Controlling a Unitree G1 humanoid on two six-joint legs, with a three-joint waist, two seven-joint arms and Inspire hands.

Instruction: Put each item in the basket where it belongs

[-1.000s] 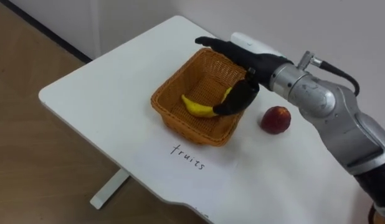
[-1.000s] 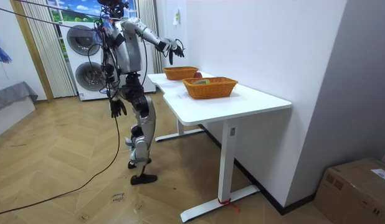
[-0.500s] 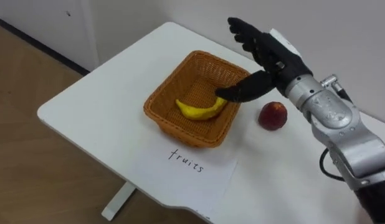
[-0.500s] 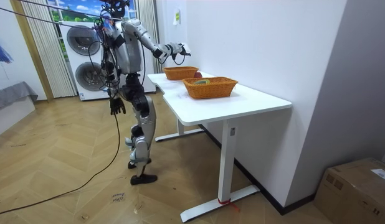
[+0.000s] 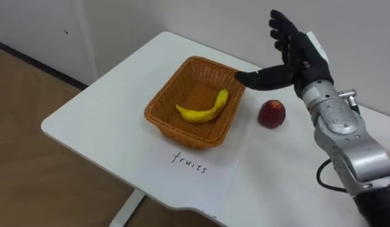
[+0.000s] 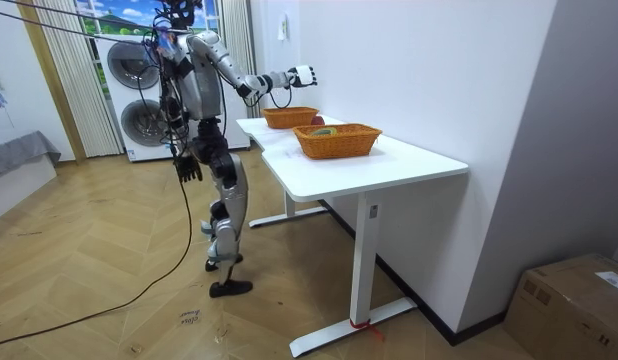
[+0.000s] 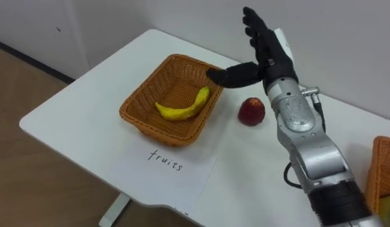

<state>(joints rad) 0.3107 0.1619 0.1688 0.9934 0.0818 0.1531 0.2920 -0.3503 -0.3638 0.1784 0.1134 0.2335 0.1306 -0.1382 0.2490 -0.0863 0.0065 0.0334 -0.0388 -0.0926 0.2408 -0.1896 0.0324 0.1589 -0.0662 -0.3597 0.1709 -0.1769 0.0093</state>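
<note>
A yellow banana (image 5: 202, 111) lies alone inside the woven fruit basket (image 5: 158, 104) on the white table (image 5: 100, 104). A red apple (image 5: 271, 114) sits on the table just right of the basket. My right hand (image 5: 297, 54) is raised above the apple and the basket's right rim, open, with its fingers spread and nothing in it. In the room view I stand at the table's end on the room view's left, my right hand (image 6: 302, 76) held up over the far basket (image 6: 289, 117) and my left hand (image 6: 189, 168) hanging by my thigh.
A sheet of paper (image 5: 194, 165) with a handwritten label lies in front of the basket. A second woven basket (image 7: 384, 169) shows at the right edge and stands nearer the wall end (image 6: 337, 141). The table's front edge is close to the paper.
My right hand has risen up and to the right, out of the basket. The banana still lies in it.
</note>
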